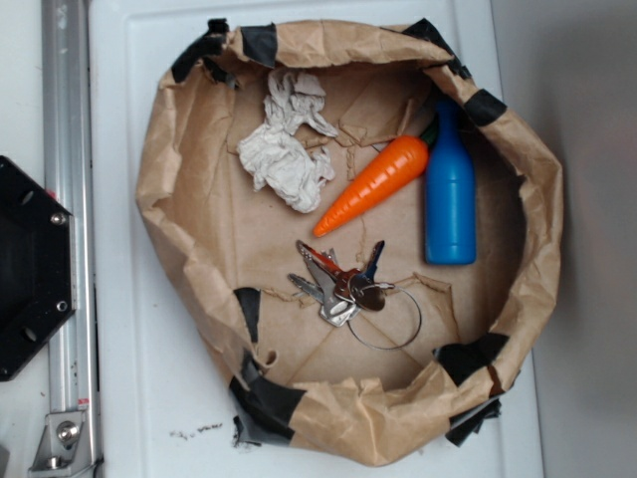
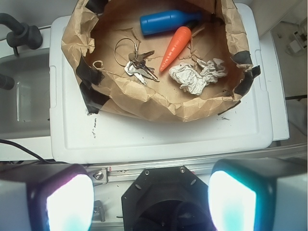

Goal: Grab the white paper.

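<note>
Odds and ends in a taped paper bag

A brown paper bag (image 1: 189, 214) patched with black tape sat open on a white lid (image 1: 149, 398). Inside lay an orange carrot (image 1: 373, 184), tip pointing down-left, just beside an upright-lying blue bottle (image 1: 450, 194), with a bunch of keys (image 1: 343, 284) on a wire ring below them.

White plastic lid-like platform (image 1: 149, 398), scuffed with dark specks near one edge. Aluminium rail (image 1: 68, 199) runs along its side. Grey surface (image 1: 587, 199) beyond the opposite edge.
</note>
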Tool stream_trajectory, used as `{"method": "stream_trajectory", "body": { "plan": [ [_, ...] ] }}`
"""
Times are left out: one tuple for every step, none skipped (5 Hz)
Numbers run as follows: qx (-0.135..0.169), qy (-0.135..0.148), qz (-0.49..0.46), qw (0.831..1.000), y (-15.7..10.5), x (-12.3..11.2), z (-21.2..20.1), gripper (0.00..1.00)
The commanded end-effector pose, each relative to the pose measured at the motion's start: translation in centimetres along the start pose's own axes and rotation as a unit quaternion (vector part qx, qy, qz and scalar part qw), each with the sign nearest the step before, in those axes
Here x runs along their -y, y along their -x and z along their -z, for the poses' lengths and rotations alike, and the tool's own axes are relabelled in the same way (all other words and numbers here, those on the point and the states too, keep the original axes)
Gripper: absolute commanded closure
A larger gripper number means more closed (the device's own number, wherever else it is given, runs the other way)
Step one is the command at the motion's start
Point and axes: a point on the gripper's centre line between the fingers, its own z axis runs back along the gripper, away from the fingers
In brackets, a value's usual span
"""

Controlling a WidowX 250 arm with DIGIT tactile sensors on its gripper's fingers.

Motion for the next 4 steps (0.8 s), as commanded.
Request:
{"method": "stream_trajectory", "body": {
  "plan": [
    [0.037,-0.031,0.170,0.984,-8.0,-1.4,5.0,0.00],
    [0.006,-0.057,0.200,0.978,-10.7,-2.0,9.2,0.00],
    [-0.041,-0.085,0.214,0.972,-11.6,-3.1,13.8,0.00],
    [-0.084,-0.104,0.222,0.966,-10.7,-5.5,17.4,0.00]
  ]
}}
